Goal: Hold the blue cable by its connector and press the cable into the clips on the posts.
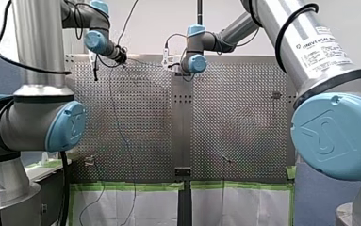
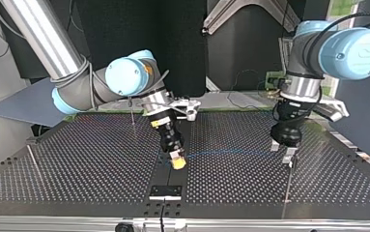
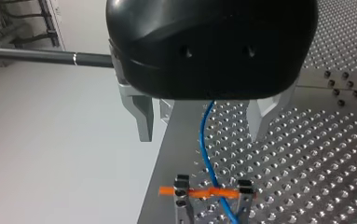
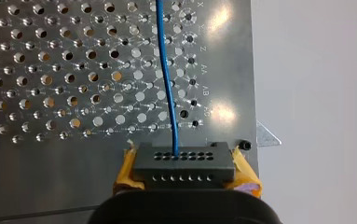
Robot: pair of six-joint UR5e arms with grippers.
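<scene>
perforated tabletop (image 2: pixel 76 159) under both arms | right gripper (image 4: pixel 185 167) jaws clamped on connector (image 4: pixel 184 157) | blue cable (image 4: pixel 167 70) ran ahead from it, passed between wide-open left gripper (image 3: pixel 200 136) jaws, apparently untouched, crossing orange clip (image 3: pixel 206 191) | risk: off-centre press would push cable beside clip

Connector (image 4: pixel 184 164): dark grey block with two rows of small holes, clamped between yellow pads (image 4: pixel 124 170).
Blue cable (image 4: pixel 167 74): thin, leaves an upper-row hole and runs ahead above the perforated table (image 4: pixel 41 154).
Clip (image 3: pixel 211 192): orange strip between two small black heads, and the cable crosses it.
</scene>
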